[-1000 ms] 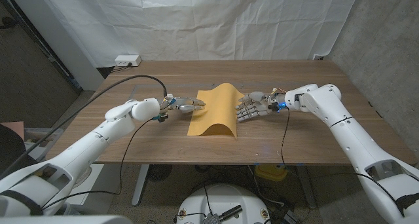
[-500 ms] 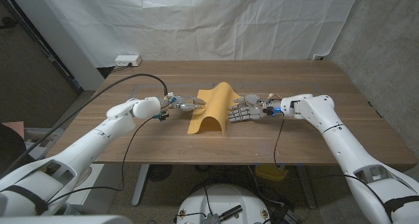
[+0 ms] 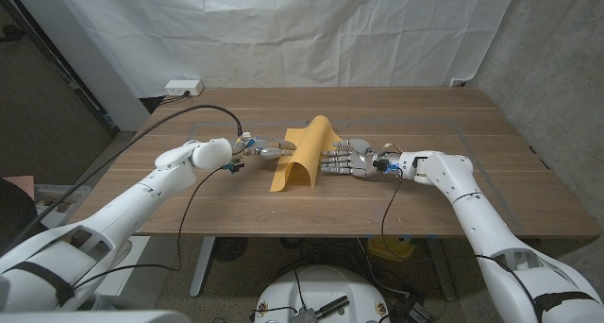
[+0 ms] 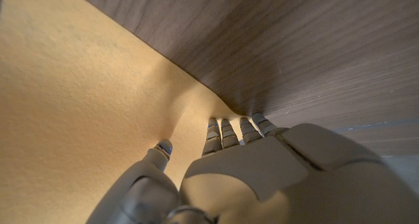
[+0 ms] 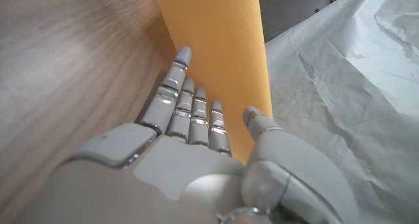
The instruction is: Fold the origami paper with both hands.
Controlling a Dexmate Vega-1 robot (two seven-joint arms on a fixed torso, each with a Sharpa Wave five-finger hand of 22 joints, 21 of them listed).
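The orange origami paper [image 3: 300,157] stands bent into a tall, narrow arch at the middle of the wooden table [image 3: 453,115]. My left hand [image 3: 267,152] reaches in from the left with its fingertips on the paper's left edge. In the left wrist view the fingers [image 4: 229,129] lie straight, tips pressed where the paper [image 4: 78,106] meets the wood. My right hand [image 3: 344,161] is against the arch's right side. There its outstretched fingers [image 5: 190,106] lean on the upright sheet [image 5: 216,40], thumb apart, nothing pinched.
A white power strip [image 3: 184,86] lies at the table's back left corner. A black cable [image 3: 189,115] runs over the left part of the table to my left wrist. A white cloth backdrop [image 3: 311,30] hangs behind the table.
My right hand has slid leftwards, pushing the paper's right side in, so the arch is narrower and taller. The left hand has stayed on the left edge.
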